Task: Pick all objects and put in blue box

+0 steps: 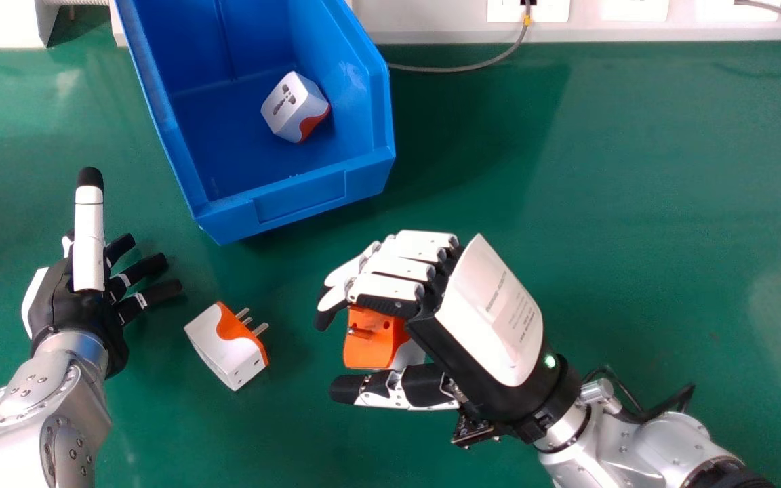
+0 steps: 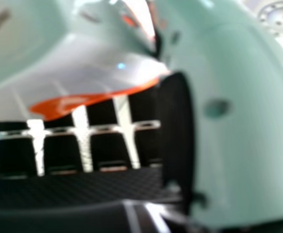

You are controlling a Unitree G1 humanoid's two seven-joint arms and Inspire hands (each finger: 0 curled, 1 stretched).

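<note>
Clock: directions run round the middle of the head view, 12 at its far edge, unless another centre is named.
Right hand (image 1: 475, 312): at 4 to 5 o'clock, back up, curved round the held adapter; its fingers bend over the far side and the thumb lies along the near side. I cannot tell whether the grip bears any weight.
Held adapter (image 1: 372, 339): at 6 o'clock, between fingers and thumb, orange face showing and a prong pointing to 9; whether it touches the bench (image 1: 634, 203) I cannot tell.
Left hand (image 1: 72, 308): at 9 o'clock, empty and spread wide, thumb pointing to 12, other fingers towards 2.
Loose adapter (image 1: 224, 349): at 8 o'clock, on the bench between the two hands, prongs pointing to 2, apart from both.
Blue box (image 1: 295, 196): at 10 o'clock, standing on the bench.
Boxed adapter (image 1: 289, 108): inside the blue box, tilted, at 2 o'clock from its middle.
Cable (image 1: 472, 68): at 12 to 1 o'clock, curving along the bench's far edge.
</note>
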